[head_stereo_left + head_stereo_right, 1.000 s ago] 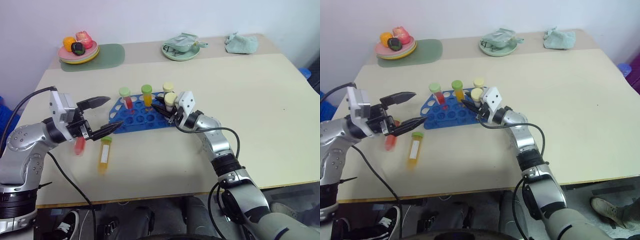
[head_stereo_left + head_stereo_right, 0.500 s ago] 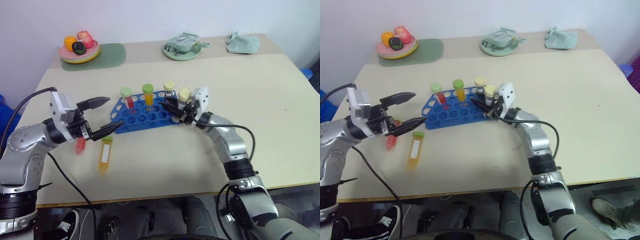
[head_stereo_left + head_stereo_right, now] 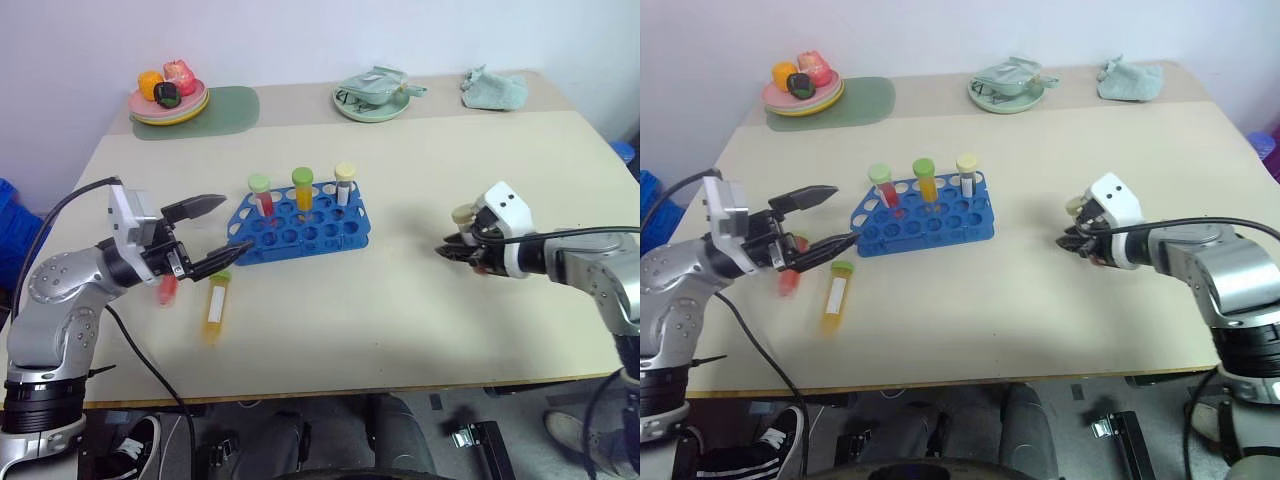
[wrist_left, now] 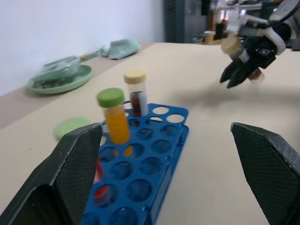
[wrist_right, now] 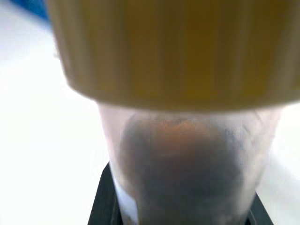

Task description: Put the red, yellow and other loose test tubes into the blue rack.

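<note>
Progress: bright blue plastic grid rack (image 3: 300,226) holds three tubes | red-filled tube (image 3: 166,290), yellow-orange green-capped tube (image 3: 215,304) lie loose | right gripper (image 3: 459,252) clamps dark brown cream-capped tube (image 3: 466,218), well apart from rack | left gripper (image 3: 222,232) spread wide, empty

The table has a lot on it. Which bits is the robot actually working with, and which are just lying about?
Part of the job:
- blue rack
- red tube and yellow tube, lying loose on the table
- dark brown tube, held in the right end effector
- left end effector, open

Just lying about:
- fruit plate
- green mat
- green dish
- crumpled cloth
</note>
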Tool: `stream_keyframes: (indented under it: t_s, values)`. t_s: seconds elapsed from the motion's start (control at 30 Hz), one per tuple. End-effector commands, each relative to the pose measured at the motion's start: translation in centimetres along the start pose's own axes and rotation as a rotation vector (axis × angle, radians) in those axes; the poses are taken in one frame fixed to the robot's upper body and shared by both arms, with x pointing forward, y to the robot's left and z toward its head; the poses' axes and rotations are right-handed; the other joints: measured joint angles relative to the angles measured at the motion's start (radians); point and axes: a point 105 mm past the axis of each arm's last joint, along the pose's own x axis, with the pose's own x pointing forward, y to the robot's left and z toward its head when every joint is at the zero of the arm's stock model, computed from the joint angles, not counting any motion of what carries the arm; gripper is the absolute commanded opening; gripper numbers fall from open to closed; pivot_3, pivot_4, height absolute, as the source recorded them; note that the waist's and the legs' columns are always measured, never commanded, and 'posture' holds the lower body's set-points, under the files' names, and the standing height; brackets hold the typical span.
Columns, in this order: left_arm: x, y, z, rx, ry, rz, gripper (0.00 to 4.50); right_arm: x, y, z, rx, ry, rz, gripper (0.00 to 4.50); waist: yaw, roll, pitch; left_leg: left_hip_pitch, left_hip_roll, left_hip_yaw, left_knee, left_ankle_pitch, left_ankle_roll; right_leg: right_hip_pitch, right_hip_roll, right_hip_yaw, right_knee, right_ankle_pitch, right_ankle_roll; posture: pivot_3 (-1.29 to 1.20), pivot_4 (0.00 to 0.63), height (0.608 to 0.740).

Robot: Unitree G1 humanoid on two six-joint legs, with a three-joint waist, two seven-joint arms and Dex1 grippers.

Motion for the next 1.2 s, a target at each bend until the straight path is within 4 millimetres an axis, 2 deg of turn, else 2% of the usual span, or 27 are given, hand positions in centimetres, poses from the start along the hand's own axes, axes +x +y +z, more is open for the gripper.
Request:
stream_keyframes:
  t_s: [0.03,0.27,0.33,0.37,0.53,0.7,0.93,1.03,1.2]
  values:
    - [0.2,0.0,0.9,0.036,-0.032,-0.003,4.50,0.2,-0.5,-1.7,-0.051,0.082,-0.015,0.64,0.002,0.000,0.000,0.000,0.000,0.000,0.000,0.000,0.000,0.000,0.000,0.000,0.000,0.000,0.000,0.00,0.150,0.740]
    - [-0.1,-0.4,0.9,0.044,-0.023,0.007,4.50,1.0,-1.5,-4.0,-0.066,0.160,-0.026,0.64,0.002,-0.002,-0.001,0.000,0.000,0.000,0.001,0.000,0.000,0.002,0.000,0.000,-0.002,0.001,0.000,0.00,0.150,0.740]
    - [-0.2,-0.5,0.9,0.043,-0.021,0.011,4.50,1.0,-1.5,-4.0,-0.053,0.157,-0.005,1.71,0.003,-0.002,-0.001,0.001,0.001,0.000,0.001,0.000,0.000,0.003,0.001,0.000,-0.004,0.002,0.000,0.00,0.150,0.740]
    - [-0.2,-0.5,0.9,0.043,-0.022,0.013,4.50,1.1,-1.5,-3.8,-0.051,0.152,-0.003,2.07,0.003,-0.002,-0.001,0.001,0.002,0.000,0.001,0.000,0.000,0.003,0.002,0.000,-0.006,0.004,0.000,0.00,0.150,0.740]
    - [-0.3,-0.6,0.9,0.043,-0.020,0.017,4.50,1.3,-1.6,-3.3,-0.076,0.146,0.001,4.48,0.004,-0.002,-0.001,0.000,0.004,0.000,0.001,0.000,0.000,0.005,0.005,-0.001,-0.010,0.006,0.000,0.00,0.150,0.740]
    - [-0.2,-0.5,1.0,0.044,-0.023,0.016,4.50,1.2,-1.6,-3.3,-0.058,0.153,0.016,4.48,0.005,-0.002,-0.001,0.000,0.005,0.000,0.000,0.000,0.000,0.005,0.005,-0.001,-0.011,0.006,-0.001,0.00,0.150,0.740]
    - [0.1,-0.6,0.8,0.039,-0.029,0.011,4.50,1.4,-2.1,-1.9,-0.024,0.164,0.001,4.48,0.002,-0.002,-0.001,0.000,0.007,0.000,0.000,-0.001,-0.001,0.004,0.007,0.000,-0.011,0.007,-0.002,0.00,0.150,0.740]
    - [0.2,-0.7,0.8,0.038,-0.035,0.010,4.50,1.4,-2.3,-2.0,-0.045,0.190,-0.002,3.63,0.002,-0.002,-0.001,0.000,0.008,0.001,0.001,-0.001,-0.001,0.004,0.008,0.000,-0.011,0.007,-0.002,0.00,0.150,0.740]
    - [0.3,-0.9,0.7,0.033,-0.040,0.011,4.50,1.6,-3.0,-1.5,-0.064,0.199,-0.013,1.11,0.002,-0.002,-0.001,0.000,0.008,0.001,0.000,-0.001,-0.001,0.004,0.008,0.000,-0.011,0.007,-0.002,0.00,0.150,0.740]
